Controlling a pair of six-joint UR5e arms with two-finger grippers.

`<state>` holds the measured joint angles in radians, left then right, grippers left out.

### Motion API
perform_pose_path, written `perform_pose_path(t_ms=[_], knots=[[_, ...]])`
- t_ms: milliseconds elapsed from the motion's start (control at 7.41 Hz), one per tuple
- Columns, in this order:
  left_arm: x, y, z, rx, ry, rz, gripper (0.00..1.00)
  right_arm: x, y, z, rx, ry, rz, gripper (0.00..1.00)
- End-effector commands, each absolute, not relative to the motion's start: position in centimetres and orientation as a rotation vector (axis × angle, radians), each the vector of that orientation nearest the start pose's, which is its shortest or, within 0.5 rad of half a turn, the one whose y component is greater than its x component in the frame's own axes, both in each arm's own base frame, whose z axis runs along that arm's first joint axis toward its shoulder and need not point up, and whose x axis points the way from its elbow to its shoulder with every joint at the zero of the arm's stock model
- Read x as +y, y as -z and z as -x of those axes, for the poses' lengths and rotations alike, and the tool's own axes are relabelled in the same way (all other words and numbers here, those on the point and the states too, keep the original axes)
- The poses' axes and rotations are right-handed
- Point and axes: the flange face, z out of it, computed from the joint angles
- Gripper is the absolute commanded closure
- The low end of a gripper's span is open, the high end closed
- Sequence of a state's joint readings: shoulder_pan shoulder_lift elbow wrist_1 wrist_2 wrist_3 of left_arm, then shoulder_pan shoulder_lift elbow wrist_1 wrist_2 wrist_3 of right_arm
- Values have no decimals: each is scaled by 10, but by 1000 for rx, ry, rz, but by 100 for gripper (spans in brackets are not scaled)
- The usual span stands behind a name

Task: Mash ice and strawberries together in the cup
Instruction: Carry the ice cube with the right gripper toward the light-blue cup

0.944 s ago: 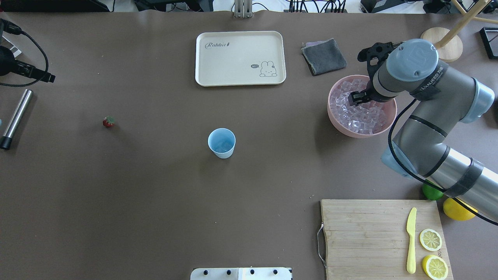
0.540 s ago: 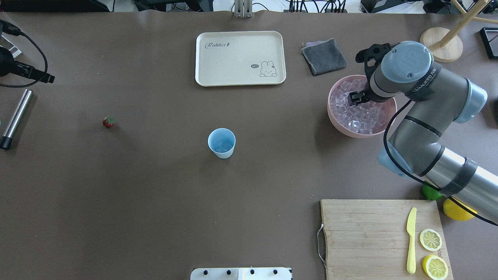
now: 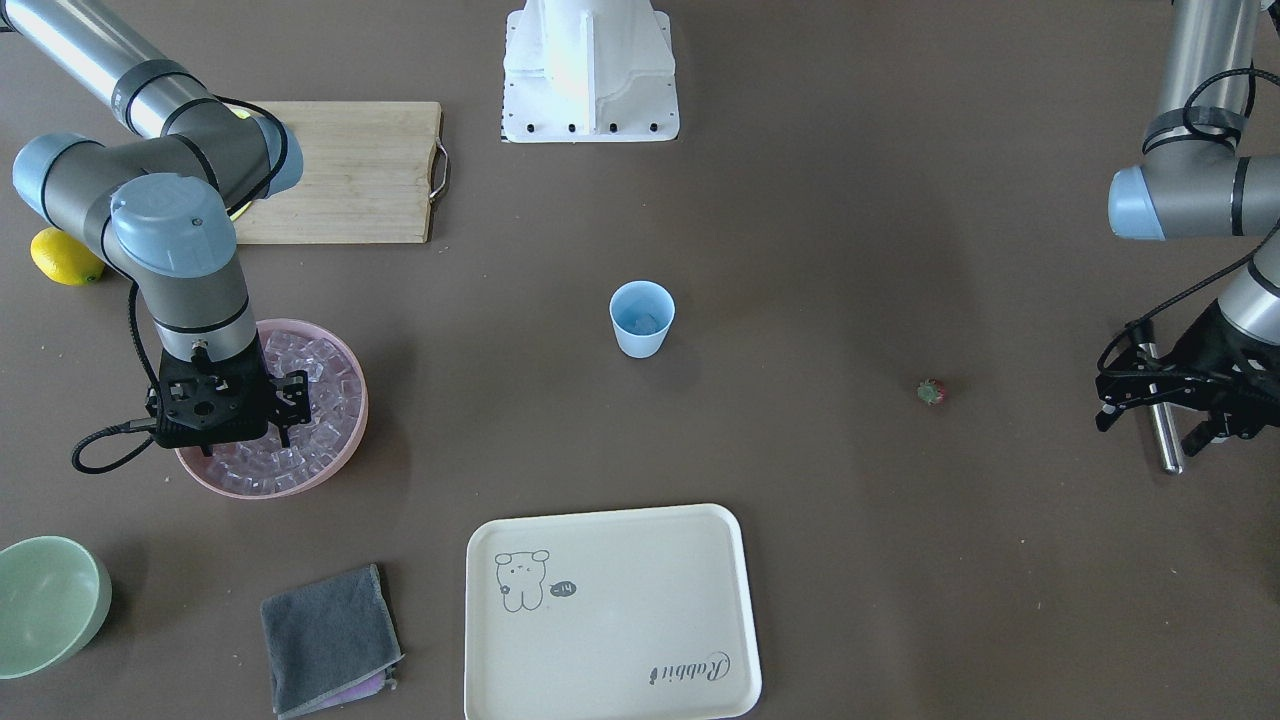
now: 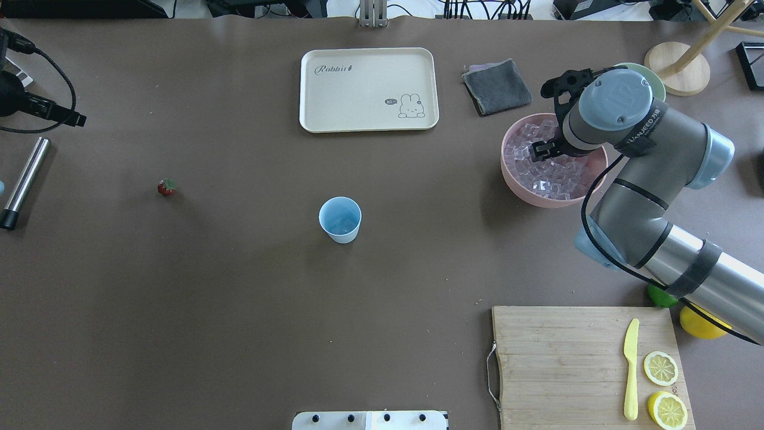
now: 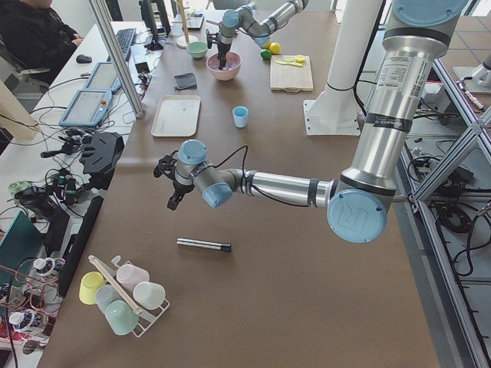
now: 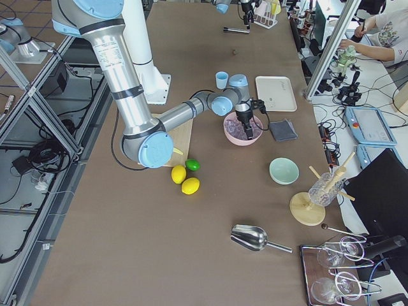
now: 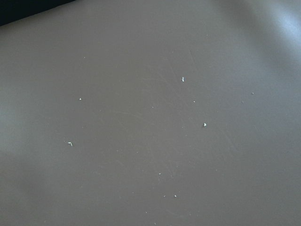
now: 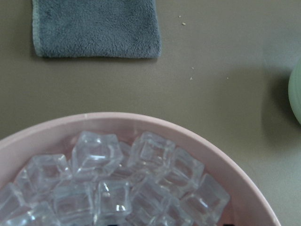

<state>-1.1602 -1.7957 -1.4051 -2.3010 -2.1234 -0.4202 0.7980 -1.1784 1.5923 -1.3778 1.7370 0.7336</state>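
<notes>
Cup point(image 4: 340, 220) upright at desk point(image 4: 239, 310) centre | strawberry point(image 4: 166, 187) on desk at cup's 9 o'clock, well apart | ice point(image 8: 117, 183) heaped in pink bowl point(image 4: 526, 194) at cup's 2 o'clock | right pincer point(image 4: 540, 149) low over ice, spread cannot tell | left pincer point(image 3: 1150, 430) wide, empty, above metal rod point(image 4: 24, 179) at far 9 o'clock

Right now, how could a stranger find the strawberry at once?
Start at the light-blue cup in the middle of the table and look toward the robot's left. Between it and the metal rod lies the strawberry, alone: the only tiny red thing, with a green top.
</notes>
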Motion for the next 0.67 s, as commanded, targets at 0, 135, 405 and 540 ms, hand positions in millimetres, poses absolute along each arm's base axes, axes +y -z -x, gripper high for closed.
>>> perform_pose_path(t_ms=[0, 135, 405, 540], knots=[[-598, -543, -172, 788, -209, -491, 3, -553, -421, 379, -525, 95, -341, 57], [-598, -544, -172, 788, -209, -490, 3, -553, -418, 378, -529, 94, -346, 61], [-598, -543, -172, 788, -209, -491, 3, -553, -416, 378, -533, 92, -349, 63], [-598, -543, -172, 788, -209, -491, 3, -553, -416, 378, -532, 92, -348, 63]])
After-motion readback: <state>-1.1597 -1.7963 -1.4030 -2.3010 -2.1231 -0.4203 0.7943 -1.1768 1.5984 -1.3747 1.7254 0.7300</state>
